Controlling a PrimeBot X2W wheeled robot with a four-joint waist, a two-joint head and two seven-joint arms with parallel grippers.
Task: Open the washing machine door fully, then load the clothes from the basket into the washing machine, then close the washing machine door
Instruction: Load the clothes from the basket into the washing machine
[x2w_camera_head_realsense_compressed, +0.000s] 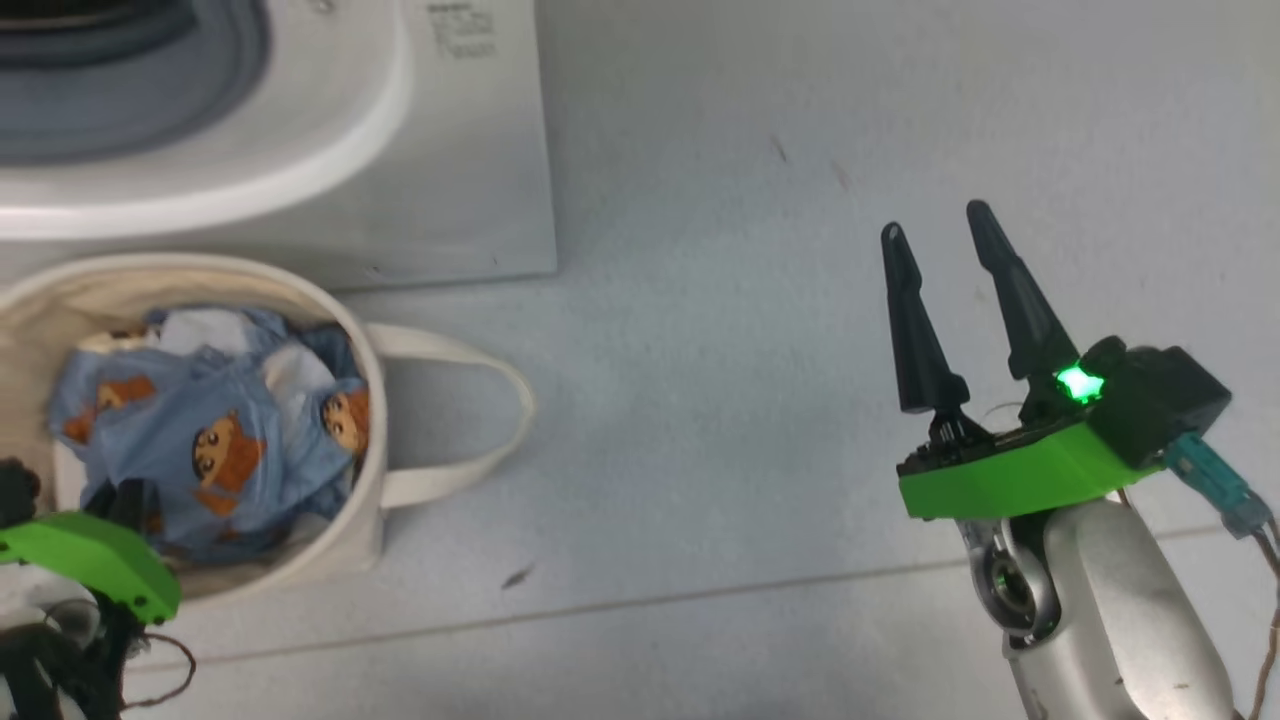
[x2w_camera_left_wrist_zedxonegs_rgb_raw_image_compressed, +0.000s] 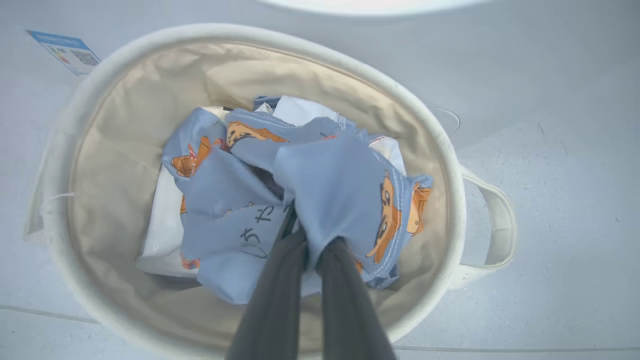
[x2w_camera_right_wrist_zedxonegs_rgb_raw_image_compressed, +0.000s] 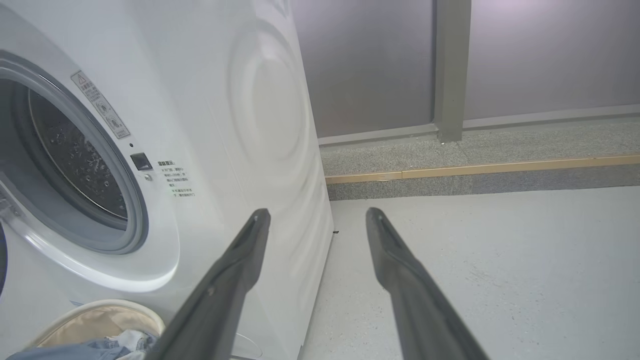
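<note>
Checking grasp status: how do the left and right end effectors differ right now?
The dark-fingered left end effector reaches into the round cream canvas basket; the right end effector hangs above pale grey floor. The left pinches light blue cartoon-print clothes; the right is spread, empty. Both have green mounts.

Bright, even, cool light; soft shadows.

Pale grey flr, frosted wall

Hiragana lettering on the clothes
</note>
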